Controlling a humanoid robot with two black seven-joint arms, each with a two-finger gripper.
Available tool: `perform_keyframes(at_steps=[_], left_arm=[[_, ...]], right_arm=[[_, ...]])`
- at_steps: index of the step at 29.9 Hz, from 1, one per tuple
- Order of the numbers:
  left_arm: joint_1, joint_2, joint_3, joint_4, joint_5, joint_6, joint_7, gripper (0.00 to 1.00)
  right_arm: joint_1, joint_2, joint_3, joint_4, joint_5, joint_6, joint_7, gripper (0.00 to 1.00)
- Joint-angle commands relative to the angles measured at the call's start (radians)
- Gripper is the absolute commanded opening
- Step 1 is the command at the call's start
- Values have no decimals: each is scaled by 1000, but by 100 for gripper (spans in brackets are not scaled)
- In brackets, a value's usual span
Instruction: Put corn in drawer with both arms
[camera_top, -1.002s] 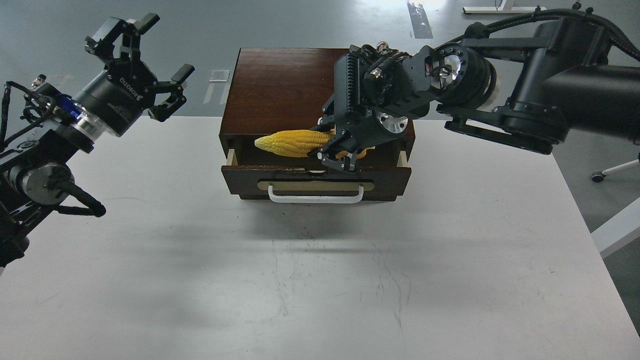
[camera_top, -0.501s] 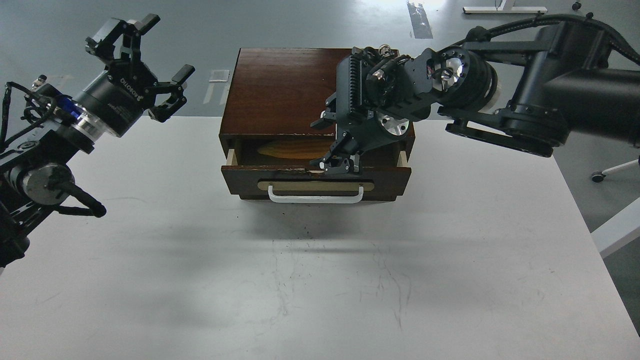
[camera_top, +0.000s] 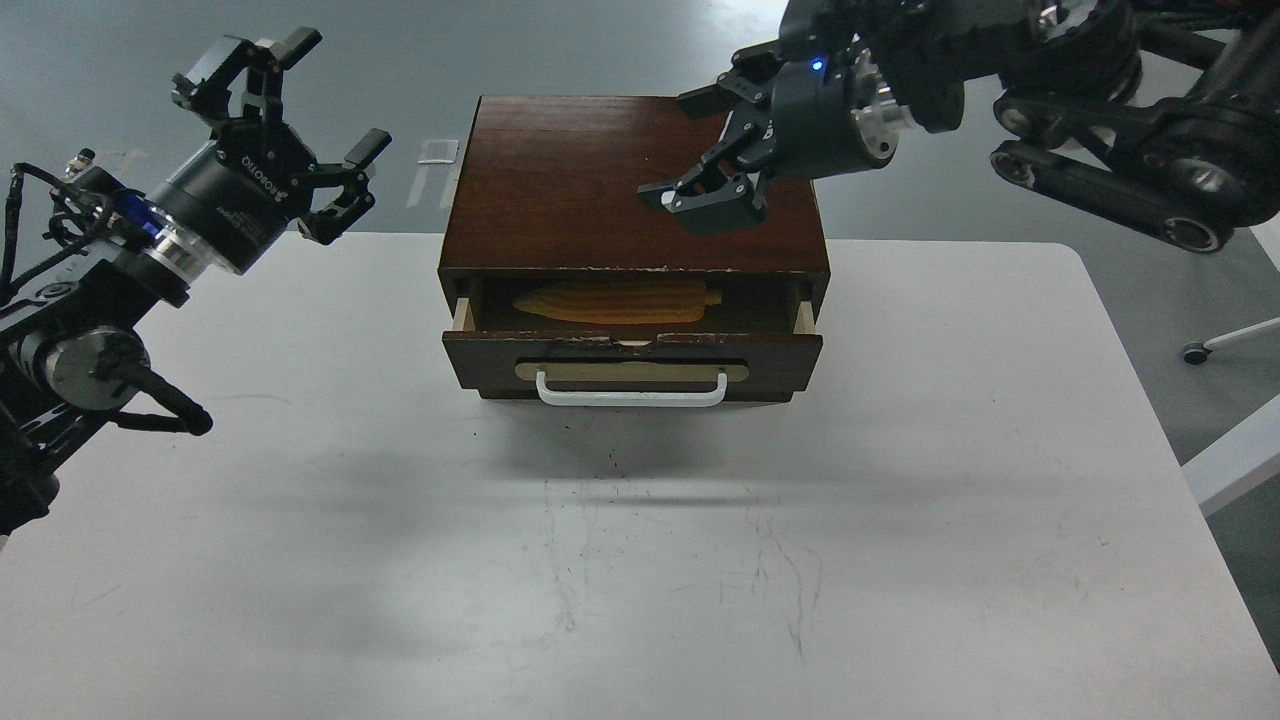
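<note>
Both jaws spread, empty, corn (camera_top: 612, 301) inside open drawer (camera_top: 632, 352)

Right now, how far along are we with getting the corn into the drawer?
Done: the ribbed yellow corn cob lies inside the dark brown wooden drawer, which stands pulled out. In hand: nothing; the right gripper hovers open above the cabinet top, the left gripper open off to the side. Left: probably nothing.

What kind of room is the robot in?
Probably a lab or workshop: a plain white table, a bare grey floor, and an office chair's wheel at the right edge.
</note>
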Motion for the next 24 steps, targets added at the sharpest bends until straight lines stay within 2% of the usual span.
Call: perform_keyframes(at_steps=[1, 5, 9, 12, 16, 20, 24], left_arm=[[0, -3, 0, 0, 0, -1, 0, 99], [0, -8, 0, 0, 0, 0, 0, 99], [0, -12, 0, 0, 2, 0, 0, 99], [1, -14, 1, 0, 2, 0, 0, 99], [18, -17, 0, 0, 3, 2, 0, 99], [29, -25, 0, 0, 6, 2, 0, 99], [38, -31, 0, 0, 6, 2, 0, 99]], right_arm=[[-42, -89, 6, 1, 218, -2, 0, 96], [-196, -177, 67, -5, 557, -6, 0, 99], [-337, -195, 143, -36, 765, -32, 0, 99], [-485, -192, 242, -68, 918, -93, 0, 99], [-659, -177, 374, -74, 1047, -158, 0, 99], [-788, -157, 474, -74, 1112, -163, 0, 99], [-934, -80, 618, -76, 1205, -163, 0, 99]])
